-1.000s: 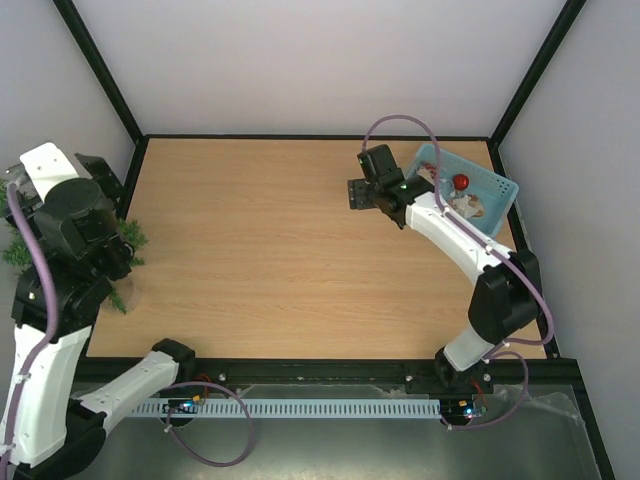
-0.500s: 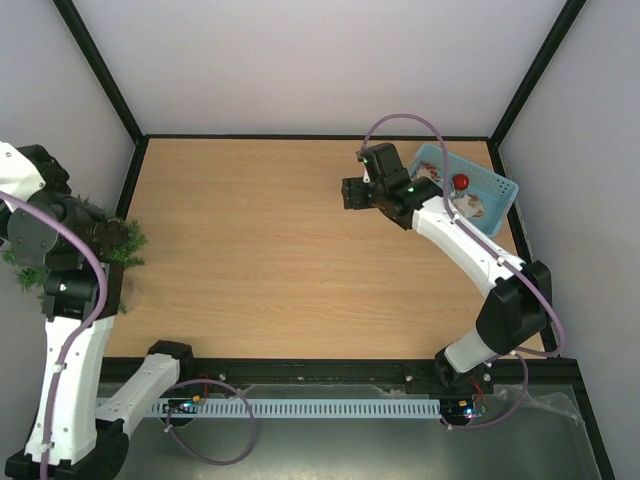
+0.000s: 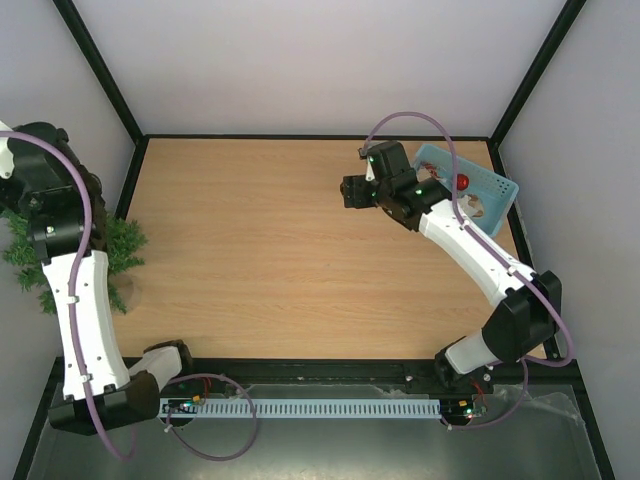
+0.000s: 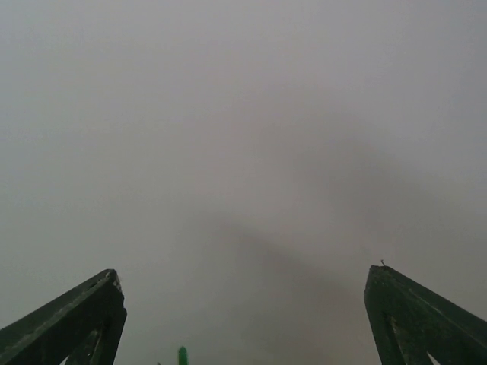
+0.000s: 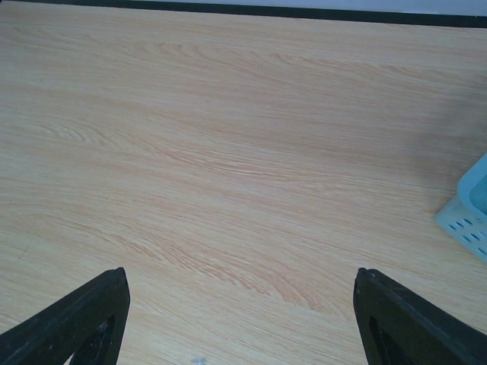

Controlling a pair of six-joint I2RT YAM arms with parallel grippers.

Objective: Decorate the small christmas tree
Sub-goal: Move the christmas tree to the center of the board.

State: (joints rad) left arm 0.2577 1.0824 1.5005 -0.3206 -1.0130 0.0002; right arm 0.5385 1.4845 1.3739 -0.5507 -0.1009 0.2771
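Overhead from 6 o'clock, looking down on the whole table [image 3: 260, 260]. Left wrist facing a blank grey wall [image 4: 243, 114]. Right wrist low over the tabletop, sharing the basket [image 5: 466, 213] corner at 3 o'clock.

Table [image 3: 260, 270] matt wood-grain; basket [image 3: 500, 192] perforated plastic; small christmas tree [image 3: 125, 245] bristly.

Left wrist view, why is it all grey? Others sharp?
Left wrist view: only a plain grey wall with soft shadow, nothing to focus on; right wrist view: light wooden tabletop grain sharp, evenly lit; top external view: even light, no glare.
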